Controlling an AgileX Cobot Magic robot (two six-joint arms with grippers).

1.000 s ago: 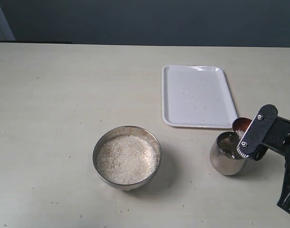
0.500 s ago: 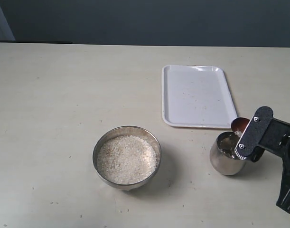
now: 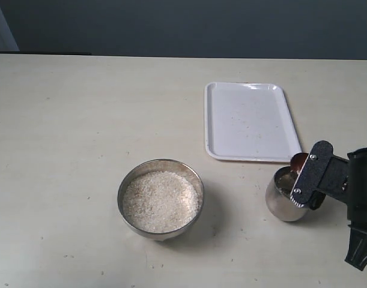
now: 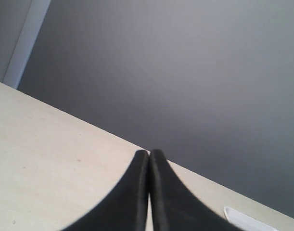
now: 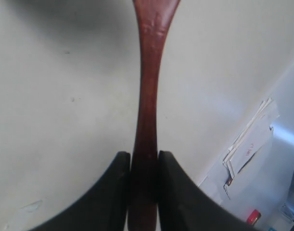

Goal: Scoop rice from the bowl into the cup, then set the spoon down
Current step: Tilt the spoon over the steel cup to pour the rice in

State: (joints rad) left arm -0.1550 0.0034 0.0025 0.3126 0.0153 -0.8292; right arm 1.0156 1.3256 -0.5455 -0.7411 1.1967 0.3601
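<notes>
Right gripper [image 3: 308, 177] clamping spoon [image 3: 300, 159] handle, holding head over cup [image 3: 282, 207] near tray [image 3: 252, 120]. Pour seeming underway. Bowl [image 3: 126, 183] sitting well apart, holding rice [image 3: 160, 201]. Spoon set-down remaining. Left gripper [image 4: 149, 161] pressed closed, empty.

A: What lies on the pale table [image 3: 75, 120]?
B: A white rectangular tray [image 3: 252, 122], lying flat, right of centre, with faint specks on its surface. Behind the table's far edge, a dark wall [image 3: 189, 27].

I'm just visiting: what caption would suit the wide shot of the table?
Right end effector holds the wooden spoon at the steel cup rim, rice bowl and white tray nearby.
</notes>
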